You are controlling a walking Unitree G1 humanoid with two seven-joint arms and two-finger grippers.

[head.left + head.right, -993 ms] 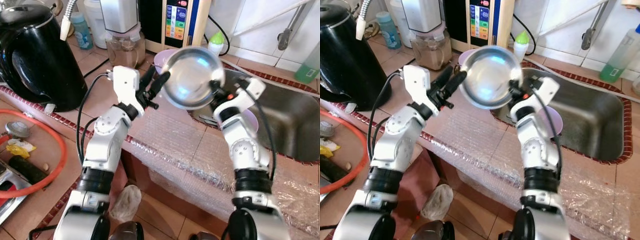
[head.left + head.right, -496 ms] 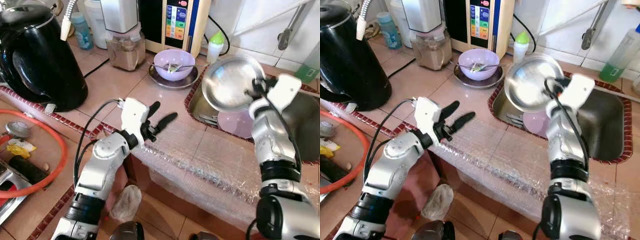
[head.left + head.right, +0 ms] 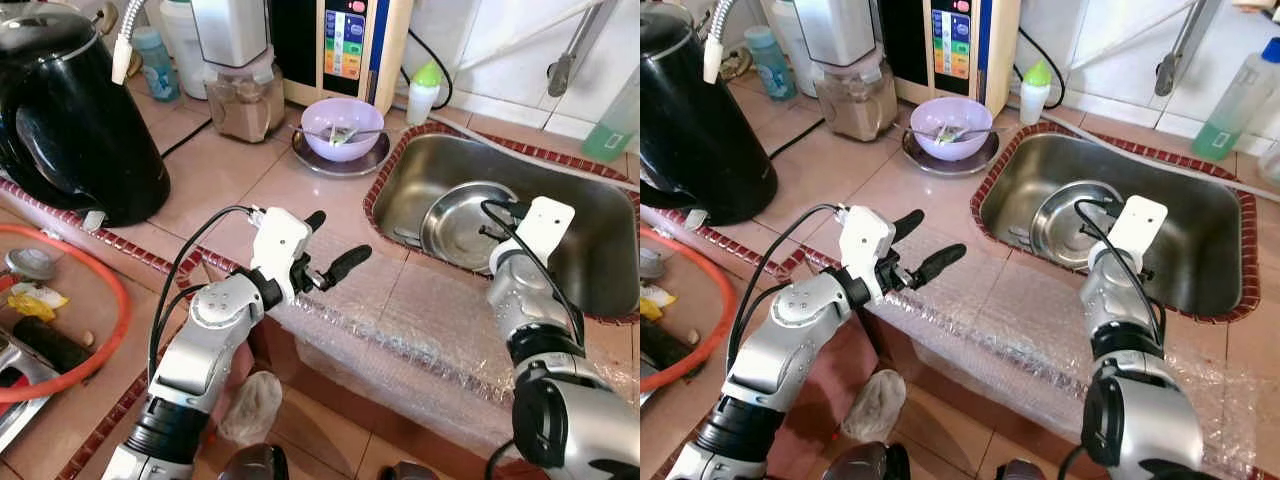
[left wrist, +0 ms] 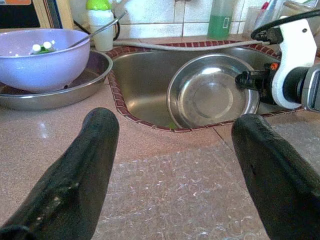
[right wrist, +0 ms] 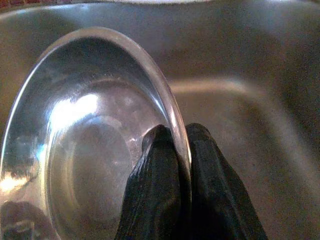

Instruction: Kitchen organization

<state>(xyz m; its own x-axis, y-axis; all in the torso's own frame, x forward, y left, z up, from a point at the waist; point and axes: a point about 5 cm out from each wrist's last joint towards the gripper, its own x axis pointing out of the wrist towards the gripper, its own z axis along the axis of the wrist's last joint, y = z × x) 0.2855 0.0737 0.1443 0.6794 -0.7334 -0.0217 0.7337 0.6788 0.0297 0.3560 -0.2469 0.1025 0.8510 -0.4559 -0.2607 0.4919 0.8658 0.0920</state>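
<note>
1. Off to the outer side of your left gripper (image 3: 333, 247) stands the black kettle (image 3: 75, 110), with an orange hose (image 3: 100, 330) on the lower ledge beneath it. Neither looks like part of the step in hand.
2. Your left gripper hovers over the bubble wrap (image 3: 400, 310) on the counter edge, its 2 fingers spread wide and holding nothing.
3. Ahead of that gripper, beyond the wrap, the lilac bowl (image 3: 345, 128) with a spoon sits on a metal plate (image 3: 340, 163) on the counter. I judge this is what remains to be cleared.
4. Across from the left gripper, toward its inner side, the steel bowl (image 3: 465, 225) is down inside the sink (image 3: 590, 270), tilted rather than flat.
5. Your right gripper (image 5: 175, 150) is clenched on the steel bowl's rim, 1 finger inside and 1 outside.
6. Judged from this, placing the steel bowl is nearly done. You have not yet released it, and whether it rests on the sink floor cannot be told.
</note>
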